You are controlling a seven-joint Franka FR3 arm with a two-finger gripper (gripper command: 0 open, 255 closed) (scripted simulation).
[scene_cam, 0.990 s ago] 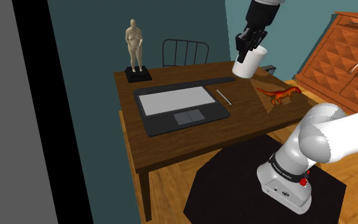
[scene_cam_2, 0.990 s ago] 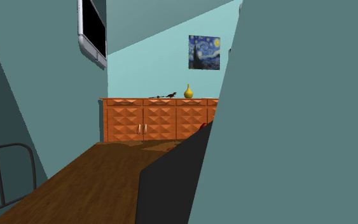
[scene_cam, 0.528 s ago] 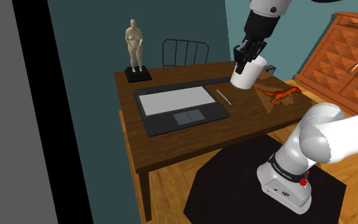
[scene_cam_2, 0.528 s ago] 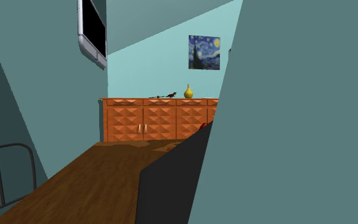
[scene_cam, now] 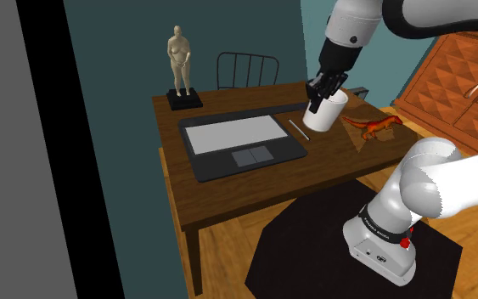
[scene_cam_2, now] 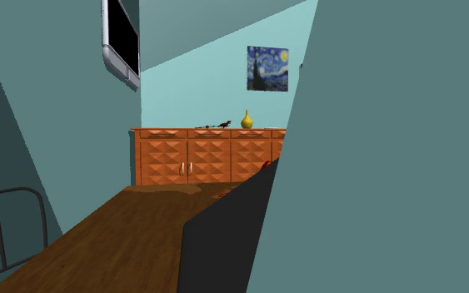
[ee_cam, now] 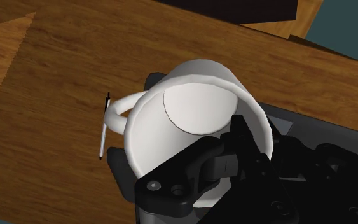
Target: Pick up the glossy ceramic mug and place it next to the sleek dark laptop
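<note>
A plain white mug [scene_cam: 326, 114] hangs tilted above the wooden table [scene_cam: 228, 191], by the far right corner of the open dark laptop [scene_cam: 237, 140] in the shoulder view. My black gripper [scene_cam: 320, 90] is shut on the mug's rim from above. In the wrist view the fingers clasp the rim of the mug [ee_cam: 190, 121], one finger inside the cup, at my gripper [ee_cam: 244, 137]. The handle [ee_cam: 116, 112] points away from the fingers. The laptop's dark edge [ee_cam: 327, 130] lies under the mug.
A pen [scene_cam: 300, 129] lies beside the laptop, just under the mug, and a red lizard toy [scene_cam: 371, 125] lies near the table's right edge. A figurine [scene_cam: 178, 68] stands at the far left corner, with a chair [scene_cam: 247, 68] behind. A wooden sideboard [scene_cam: 462, 81] stands to the right.
The arm has carried the mug down and toward the shoulder view's left, from above the table's far right corner to the laptop's corner. The grip is unchanged.
</note>
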